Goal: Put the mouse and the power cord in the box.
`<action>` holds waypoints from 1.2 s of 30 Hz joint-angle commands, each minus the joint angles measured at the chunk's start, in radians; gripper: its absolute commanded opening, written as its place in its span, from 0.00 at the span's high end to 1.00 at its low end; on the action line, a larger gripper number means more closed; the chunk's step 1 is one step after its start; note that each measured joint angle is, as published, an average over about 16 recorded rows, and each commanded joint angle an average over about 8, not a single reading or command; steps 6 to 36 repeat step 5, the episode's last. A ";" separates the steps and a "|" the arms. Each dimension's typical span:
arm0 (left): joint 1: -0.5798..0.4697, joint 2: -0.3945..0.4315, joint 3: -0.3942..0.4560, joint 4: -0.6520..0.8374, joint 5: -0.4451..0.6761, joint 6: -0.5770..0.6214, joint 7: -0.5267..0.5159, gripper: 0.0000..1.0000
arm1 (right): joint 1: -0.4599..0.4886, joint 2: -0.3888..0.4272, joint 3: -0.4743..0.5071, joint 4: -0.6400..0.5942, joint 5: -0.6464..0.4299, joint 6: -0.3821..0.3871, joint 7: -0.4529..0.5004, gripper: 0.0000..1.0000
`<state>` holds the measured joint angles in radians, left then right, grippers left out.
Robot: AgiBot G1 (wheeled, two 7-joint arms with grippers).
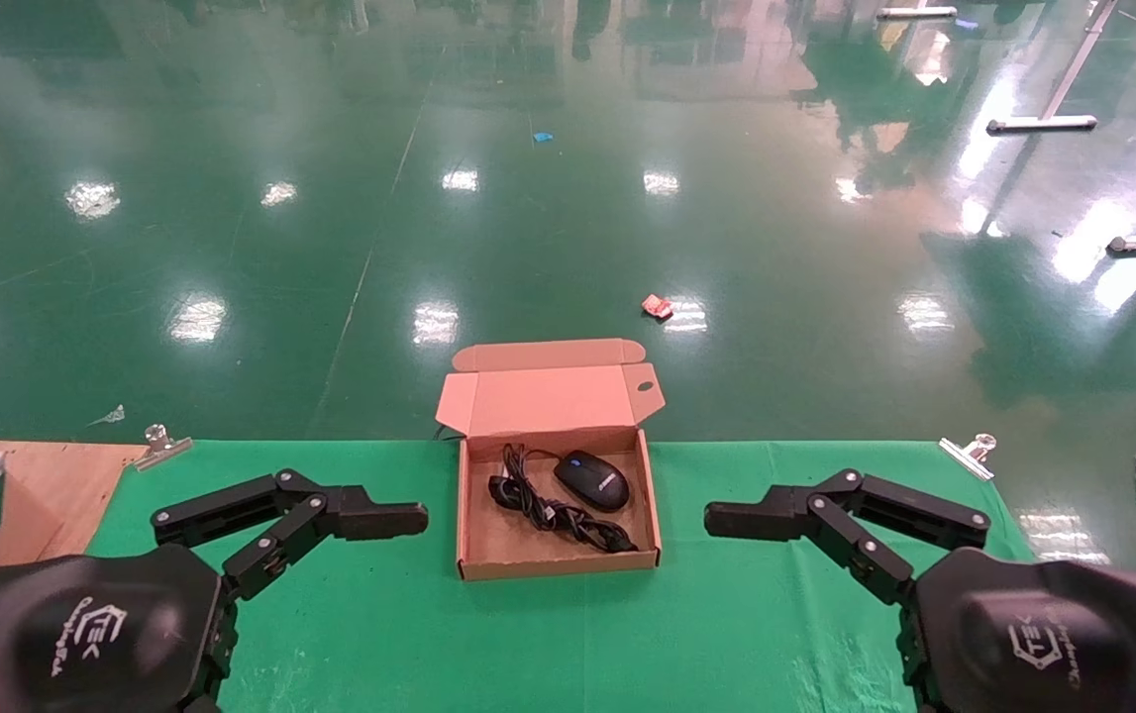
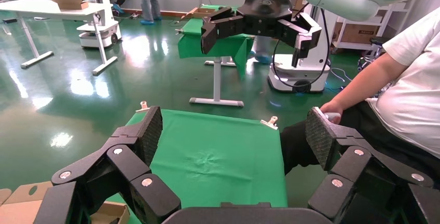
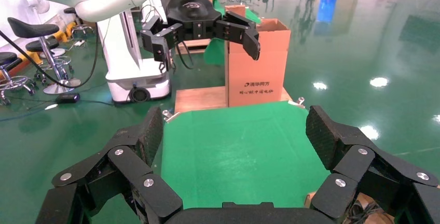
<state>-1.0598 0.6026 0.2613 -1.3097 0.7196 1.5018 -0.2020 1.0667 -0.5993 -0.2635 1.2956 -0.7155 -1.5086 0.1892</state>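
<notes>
Mouse (image 1: 591, 479) and cord (image 1: 556, 505) both lie inside the box (image 1: 558, 566) — mouse toward the far right, cord bundled diagonally just beside it on the left. The lid (image 1: 550, 398) stands open at the back. Left gripper (image 1: 369, 517) and right gripper (image 1: 761, 517) hover over the green cloth (image 1: 568, 644) either side of the box, both with fingers spread and holding nothing. Packing looks done to me; the one risk is a gripper swinging inward and nudging the light box — or catching the lid.

box (image 1: 488, 540) mid-table | in it: power cord (image 1: 553, 505) left, mouse (image 1: 591, 479) right, touching
</notes>
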 commanded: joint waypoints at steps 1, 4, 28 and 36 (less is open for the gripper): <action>0.002 -0.001 -0.002 -0.002 -0.002 0.001 -0.001 0.00 | -0.001 0.000 0.000 0.000 0.001 0.000 0.000 0.00; -0.001 0.000 0.002 0.003 -0.001 0.000 0.002 0.00 | 0.001 -0.002 -0.002 -0.001 -0.002 0.002 0.000 0.00; -0.002 0.001 0.002 0.004 0.000 -0.001 0.003 0.00 | 0.001 -0.002 -0.003 -0.002 -0.002 0.002 0.000 0.00; -0.002 0.001 0.002 0.004 0.000 -0.001 0.003 0.00 | 0.001 -0.002 -0.003 -0.002 -0.002 0.002 0.000 0.00</action>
